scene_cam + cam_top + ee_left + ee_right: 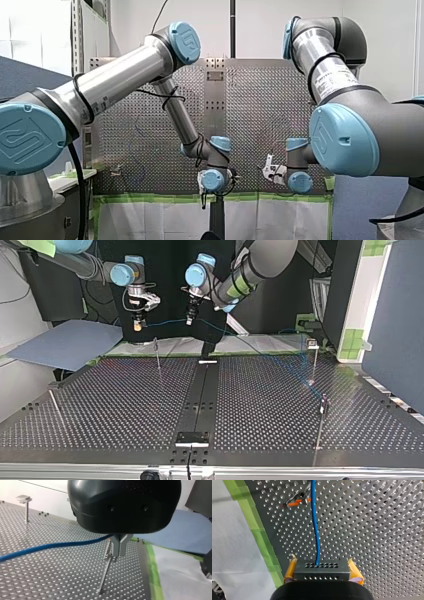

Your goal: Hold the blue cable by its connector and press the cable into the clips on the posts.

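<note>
**A:** Why two grips on one cable?

**B:** The right gripper (pixel 137 325) has its yellow pads clamped on the black connector (pixel 322 571), so the end is held as the task asks. The left gripper (pixel 119 546) has its metal fingers pinched shut around the cable (pixel 50 547) a little way along. That probably gives a short span between the two that can be steered.

**A:** Where is that span?

**B:** In the air over the edge of the table (pixel 125 405) nearest the arms. Past the left gripper the cable drops toward the posts (pixel 314 362) by the table's side edge, at the top view's right. Whether it sits in a clip there cannot be told.

**A:** Why hover there?

**B:** In the left wrist view a post (pixel 105 575) stands just under the left gripper's fingers. Its clip (pixel 109 555) is close beneath the cable. The likely aim is to line the span up over that clip and press down.
</note>
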Controlling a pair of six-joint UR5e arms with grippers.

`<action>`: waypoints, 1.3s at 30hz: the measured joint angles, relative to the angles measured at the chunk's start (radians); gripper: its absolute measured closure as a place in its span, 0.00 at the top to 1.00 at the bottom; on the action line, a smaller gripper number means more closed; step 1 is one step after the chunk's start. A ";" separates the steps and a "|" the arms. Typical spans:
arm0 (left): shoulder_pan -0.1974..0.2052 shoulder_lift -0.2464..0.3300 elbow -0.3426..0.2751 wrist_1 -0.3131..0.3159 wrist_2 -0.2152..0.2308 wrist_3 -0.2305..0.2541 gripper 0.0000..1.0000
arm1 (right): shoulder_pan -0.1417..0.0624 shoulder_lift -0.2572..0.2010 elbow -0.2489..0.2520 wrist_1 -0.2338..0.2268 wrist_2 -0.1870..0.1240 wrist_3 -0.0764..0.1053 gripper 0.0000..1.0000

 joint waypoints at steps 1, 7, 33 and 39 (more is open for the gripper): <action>-0.003 -0.008 0.008 -0.005 -0.001 0.001 0.00 | -0.002 0.003 -0.002 0.000 -0.001 -0.001 0.00; -0.023 -0.058 0.058 -0.042 -0.005 0.005 0.00 | -0.011 0.008 -0.007 0.004 -0.002 -0.021 0.00; -0.055 -0.205 0.297 -0.176 -0.068 0.014 0.00 | -0.032 0.010 -0.038 0.037 0.002 -0.084 0.00; -0.056 -0.205 0.355 -0.186 -0.068 0.002 0.00 | -0.033 0.011 -0.042 0.041 0.003 -0.088 0.00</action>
